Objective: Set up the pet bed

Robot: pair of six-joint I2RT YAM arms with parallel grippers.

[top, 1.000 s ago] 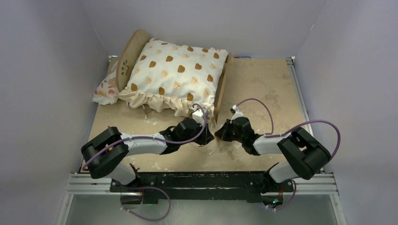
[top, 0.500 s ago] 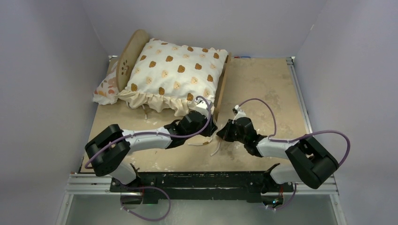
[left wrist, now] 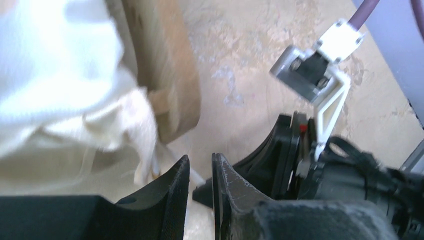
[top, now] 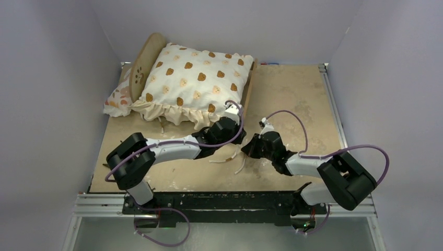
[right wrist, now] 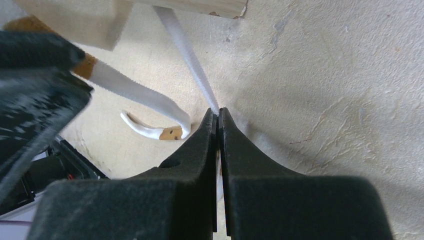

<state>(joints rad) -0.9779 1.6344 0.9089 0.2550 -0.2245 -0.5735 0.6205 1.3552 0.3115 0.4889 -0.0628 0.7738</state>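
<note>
The pet bed (top: 148, 58) stands at the back left, its light-wood headboard upright and its right side rail (top: 245, 99) showing. The bear-print cushion (top: 196, 83) lies on it. White tie straps (top: 237, 159) trail from the cushion's near corner onto the table. My left gripper (top: 234, 138) is at that corner; in the left wrist view its jaws (left wrist: 201, 160) stand a narrow gap apart below the rail's end (left wrist: 165, 75), with nothing clearly between them. My right gripper (top: 246, 149) is just to the right, shut on a white tie strap (right wrist: 192, 65) at its tips (right wrist: 218, 111).
A small floral pillow (top: 119, 97) lies behind the headboard at the far left. The beige tabletop (top: 292, 99) spreads to the right of the bed. Grey walls close in on the left, right and back. A second loose strap (right wrist: 150, 127) curls on the table.
My left arm has reached farther forward and right, bringing its gripper up to the bed's near right corner. My right gripper has stayed almost in place, still shut on the strap.
</note>
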